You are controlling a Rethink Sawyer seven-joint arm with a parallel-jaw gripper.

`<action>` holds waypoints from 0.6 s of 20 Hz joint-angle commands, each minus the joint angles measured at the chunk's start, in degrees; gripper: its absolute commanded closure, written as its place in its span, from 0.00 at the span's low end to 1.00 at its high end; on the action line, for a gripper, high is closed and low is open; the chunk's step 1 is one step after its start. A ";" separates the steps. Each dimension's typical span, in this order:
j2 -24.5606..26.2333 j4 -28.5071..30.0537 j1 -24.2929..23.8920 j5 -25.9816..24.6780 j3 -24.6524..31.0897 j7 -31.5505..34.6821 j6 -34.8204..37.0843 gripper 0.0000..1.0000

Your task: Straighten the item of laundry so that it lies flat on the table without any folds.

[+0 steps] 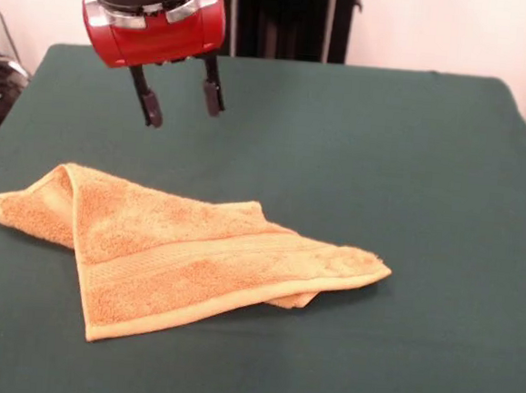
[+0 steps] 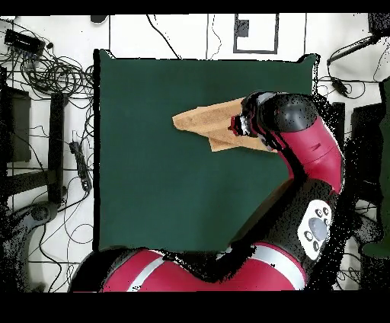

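The golden-orange towel (image 1: 176, 253) lies folded over itself on the dark green table (image 1: 411, 172), at the left and near side in the front view. One corner points right and a woven band runs along its near edge. My gripper (image 1: 181, 102) hangs above and behind the towel, open and empty, with both black fingers apart and clear of the cloth. In the overhead view the towel (image 2: 209, 122) shows at the table's upper right, partly hidden under my arm's head (image 2: 286, 114). No white tag shows.
The green table (image 2: 167, 175) stretches wide to the left and below the towel in the overhead view. Cables and stands (image 2: 46, 68) lie on the floor beside the table's left edge.
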 commanded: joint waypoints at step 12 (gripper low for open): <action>-1.91 -12.63 -5.09 -31.82 8.82 -26.21 10.25 0.00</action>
